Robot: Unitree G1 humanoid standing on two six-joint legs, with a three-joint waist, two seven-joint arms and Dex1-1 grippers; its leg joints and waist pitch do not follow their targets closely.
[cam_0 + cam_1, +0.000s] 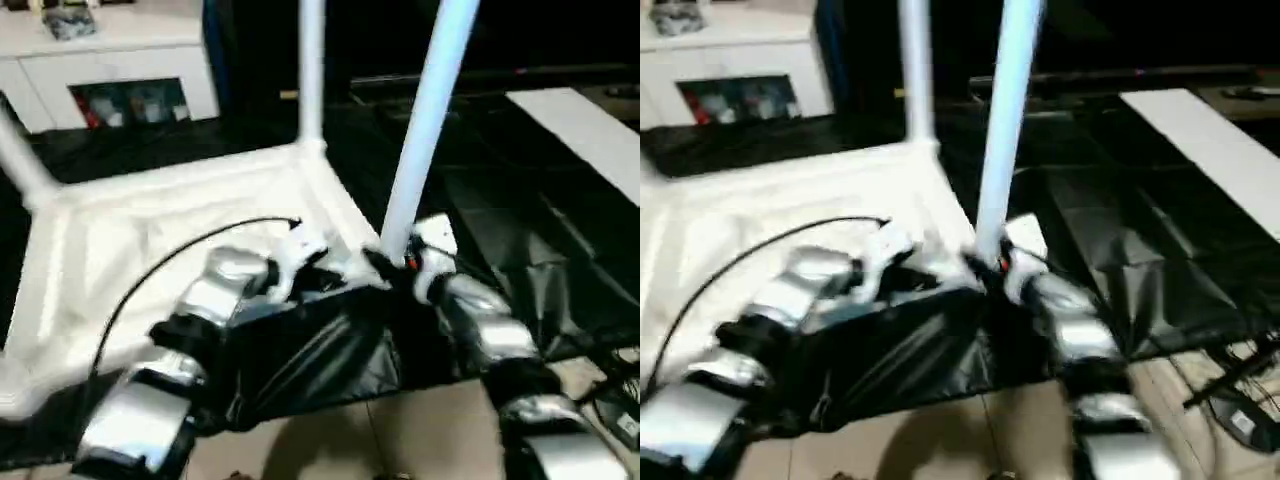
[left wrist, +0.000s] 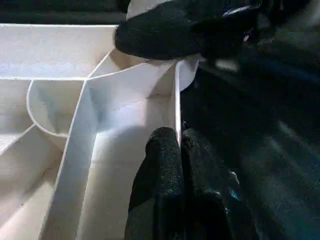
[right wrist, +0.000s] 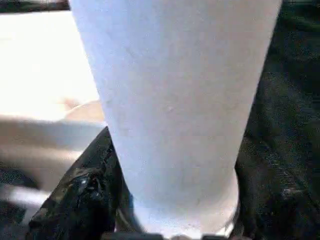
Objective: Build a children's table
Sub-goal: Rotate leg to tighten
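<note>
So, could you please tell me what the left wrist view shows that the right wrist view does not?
Left wrist view: the left claw, fingers pinching the thin side wall of the white plastic tabletop, plus its cross-ribbed underside and a round corner socket. Right wrist view: the long white tubular leg close up, upright, gripped near its base by the right claw. Both: white tabletop plastic, the black sheet beneath, and a black finger of the right claw.

Silver forearms (image 1: 225,285) (a thin black cable (image 1: 150,270) trailing) end in black-fingered hands.
</note>
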